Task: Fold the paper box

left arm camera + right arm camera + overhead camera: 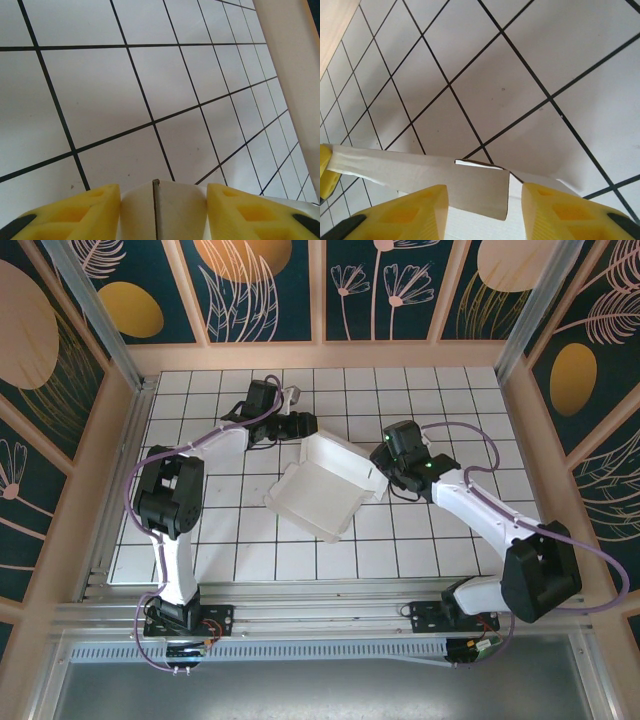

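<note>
Paper box (322, 486) half-folded, walls raised; left gripper (303, 427), right gripper (381, 466) fingers spread astride flaps.

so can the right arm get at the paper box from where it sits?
Likely yes. The right gripper sits at the paper box with a panel edge between its open jaws, and nothing else looks to be in the way.

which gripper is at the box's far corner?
The left gripper, at the paper box's far corner; the right gripper sits at its right corner.
</note>
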`<action>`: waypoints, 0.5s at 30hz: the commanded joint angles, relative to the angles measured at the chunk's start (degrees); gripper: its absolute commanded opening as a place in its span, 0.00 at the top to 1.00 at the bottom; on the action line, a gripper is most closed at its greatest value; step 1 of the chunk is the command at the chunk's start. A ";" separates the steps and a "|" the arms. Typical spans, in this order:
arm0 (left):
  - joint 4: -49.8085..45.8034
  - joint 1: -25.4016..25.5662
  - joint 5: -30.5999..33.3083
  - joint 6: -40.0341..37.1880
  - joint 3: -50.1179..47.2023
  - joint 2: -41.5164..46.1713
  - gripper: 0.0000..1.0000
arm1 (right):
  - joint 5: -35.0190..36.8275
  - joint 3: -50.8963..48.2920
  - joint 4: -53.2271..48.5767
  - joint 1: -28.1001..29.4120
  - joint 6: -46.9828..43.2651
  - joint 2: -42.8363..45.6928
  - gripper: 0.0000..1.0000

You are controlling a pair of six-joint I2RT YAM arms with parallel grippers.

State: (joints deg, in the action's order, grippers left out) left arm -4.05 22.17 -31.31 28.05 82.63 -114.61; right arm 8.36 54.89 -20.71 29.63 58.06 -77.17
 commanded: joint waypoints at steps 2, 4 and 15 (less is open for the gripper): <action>-0.59 -0.04 -1.75 -0.98 -1.33 1.50 0.53 | 1.73 -0.84 2.86 0.38 -2.78 1.70 0.63; -0.60 -0.05 -1.78 -0.98 -1.33 1.46 0.53 | 0.47 -0.78 4.13 0.43 -3.56 0.95 0.68; -0.53 -0.06 -1.63 -0.48 -1.29 1.39 0.53 | -1.63 -0.58 2.67 0.77 -3.50 -1.15 0.70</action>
State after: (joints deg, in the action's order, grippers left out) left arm -3.88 22.17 -32.32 28.05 82.26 -114.45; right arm 7.42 54.68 -17.76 29.76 54.72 -78.15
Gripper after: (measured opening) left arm 0.475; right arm 0.302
